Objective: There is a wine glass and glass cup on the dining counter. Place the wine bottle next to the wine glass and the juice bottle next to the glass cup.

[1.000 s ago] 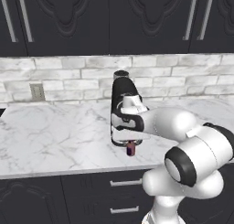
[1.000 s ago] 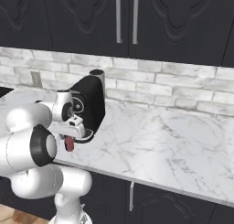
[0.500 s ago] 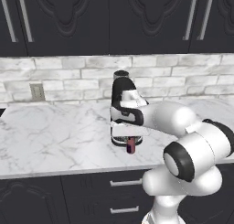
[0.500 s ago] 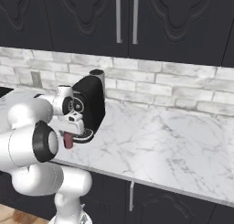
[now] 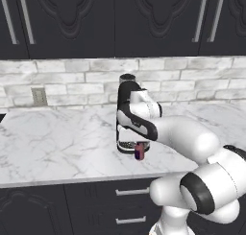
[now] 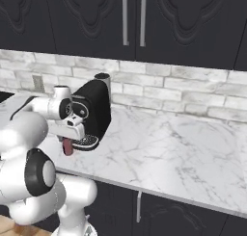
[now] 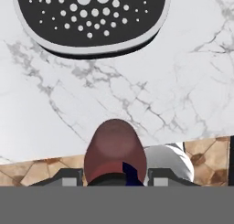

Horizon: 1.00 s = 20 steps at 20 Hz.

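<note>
Hand view: gripper (image 7: 114, 178) hides juice bottle's (image 7: 115, 150) base.

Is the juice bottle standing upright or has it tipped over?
Upright. The juice bottle is held vertically above the front edge of the marble counter beside the coffee machine. The hand view looks straight down on it, between the finger tips.

The counter (image 5: 57, 143) is white marble with grey veins. The juice bottle (image 7: 115, 152) is dark purple-red. The coffee machine (image 6: 94, 112) is black, its drip tray (image 7: 91, 13) black with white holes and a pale rim. Backsplash (image 5: 72, 80) bricks are whitish-grey; cabinets (image 6: 183, 23) are black.
</note>
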{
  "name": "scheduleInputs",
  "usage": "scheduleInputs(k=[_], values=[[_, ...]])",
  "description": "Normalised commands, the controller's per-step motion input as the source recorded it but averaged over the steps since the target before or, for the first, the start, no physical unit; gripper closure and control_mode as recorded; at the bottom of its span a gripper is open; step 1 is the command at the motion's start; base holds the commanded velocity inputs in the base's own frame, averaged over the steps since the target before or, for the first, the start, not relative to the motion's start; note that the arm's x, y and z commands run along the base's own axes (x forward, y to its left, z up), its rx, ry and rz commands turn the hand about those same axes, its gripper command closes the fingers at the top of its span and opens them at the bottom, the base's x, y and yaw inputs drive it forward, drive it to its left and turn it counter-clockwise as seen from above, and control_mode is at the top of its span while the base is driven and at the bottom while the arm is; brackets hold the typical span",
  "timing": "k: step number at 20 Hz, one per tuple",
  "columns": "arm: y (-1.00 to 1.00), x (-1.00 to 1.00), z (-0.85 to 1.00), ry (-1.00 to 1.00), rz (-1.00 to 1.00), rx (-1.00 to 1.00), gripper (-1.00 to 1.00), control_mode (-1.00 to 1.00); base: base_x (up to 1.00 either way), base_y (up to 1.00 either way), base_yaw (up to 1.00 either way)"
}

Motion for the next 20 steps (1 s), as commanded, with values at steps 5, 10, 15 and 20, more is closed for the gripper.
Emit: scheduleInputs(k=[5,10,15,20], values=[[0.0,-0.29,0.3,0.0,0.0,0.04,1.0,-1.0,0.0,0.0,0.0],[0.0,-0.25,0.23,-0.01,0.0,0.0,1.0,-1.0,0.0,0.0,0.0],[0.0,-0.21,0.15,0.0,0.0,0.0,1.0,-1.0,0.0,0.0,0.0],[0.0,-0.15,0.12,0.0,0.0,-0.01,1.0,-1.0,0.0,0.0,0.0]])
